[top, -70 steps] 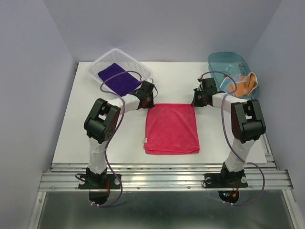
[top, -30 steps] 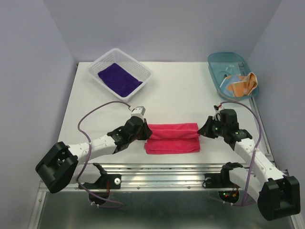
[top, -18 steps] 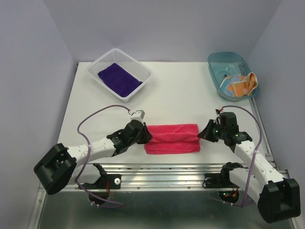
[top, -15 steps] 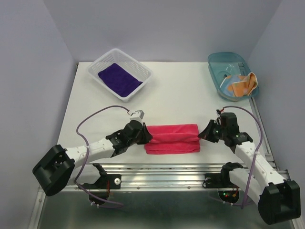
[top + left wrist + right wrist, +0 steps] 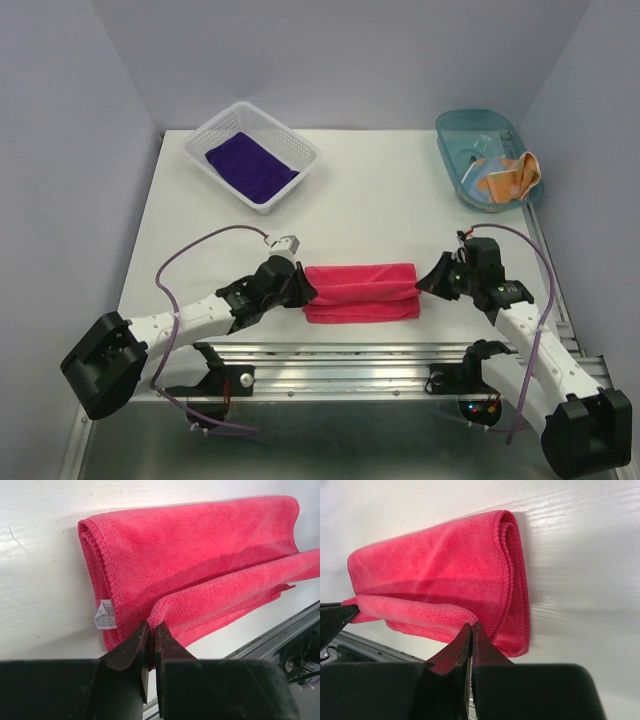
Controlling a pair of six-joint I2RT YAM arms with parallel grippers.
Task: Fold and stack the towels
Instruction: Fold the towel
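pinching the top layer of the pink-red towel (image 5: pixel 360 290): left gripper (image 5: pixel 151 627) closed tight on one corner, right gripper (image 5: pixel 470 627) on the other, folded cloth stretched between both claws

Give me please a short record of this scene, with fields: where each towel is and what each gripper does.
pink towel: on the table, folded into a long strip
left gripper: shut on the pink towel, at its left end
right gripper: shut on the pink towel, at its right end
purple towel: folded, in the basket
orange towel: crumpled, in the tray
stack: not yet made
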